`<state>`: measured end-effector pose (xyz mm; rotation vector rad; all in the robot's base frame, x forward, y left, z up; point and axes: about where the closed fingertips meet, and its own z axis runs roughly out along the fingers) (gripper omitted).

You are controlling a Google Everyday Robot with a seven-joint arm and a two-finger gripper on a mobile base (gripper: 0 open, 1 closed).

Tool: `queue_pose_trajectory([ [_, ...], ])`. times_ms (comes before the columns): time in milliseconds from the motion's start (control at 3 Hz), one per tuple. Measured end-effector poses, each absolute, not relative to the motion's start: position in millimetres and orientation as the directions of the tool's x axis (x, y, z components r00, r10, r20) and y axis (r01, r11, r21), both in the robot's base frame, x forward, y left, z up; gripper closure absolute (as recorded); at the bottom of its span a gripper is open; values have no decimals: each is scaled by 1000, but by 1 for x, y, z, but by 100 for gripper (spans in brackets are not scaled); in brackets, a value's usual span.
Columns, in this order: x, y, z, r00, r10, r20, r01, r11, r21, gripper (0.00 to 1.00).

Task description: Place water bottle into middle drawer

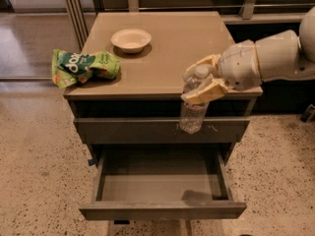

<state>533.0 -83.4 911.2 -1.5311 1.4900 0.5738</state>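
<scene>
1. Gripper (204, 80) is hanging off the surface's (162, 58) 4 o'clock corner, jaws clenching the bottle (192, 116) at its neck.
2. Bottle is dangling upright above the open drawer (147, 188), toward 3 o'clock.

water bottle (192, 115) upright, neck in gripper (195, 86) (white cap) | middle drawer (157, 189) open below
</scene>
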Motion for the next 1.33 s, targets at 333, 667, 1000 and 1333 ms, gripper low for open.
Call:
queue_pose_trajectory([
  [333, 503, -90, 799, 73, -545, -835, -968, 162, -190, 100],
  [667, 478, -92, 705, -26, -558, -830, -988, 143, -65, 100],
  [1000, 478, -91, 700, -13, -563, -826, -988, 135, -77, 100],
  [1333, 485, -96, 673, 34, -582, -813, -983, 128, -133, 100],
])
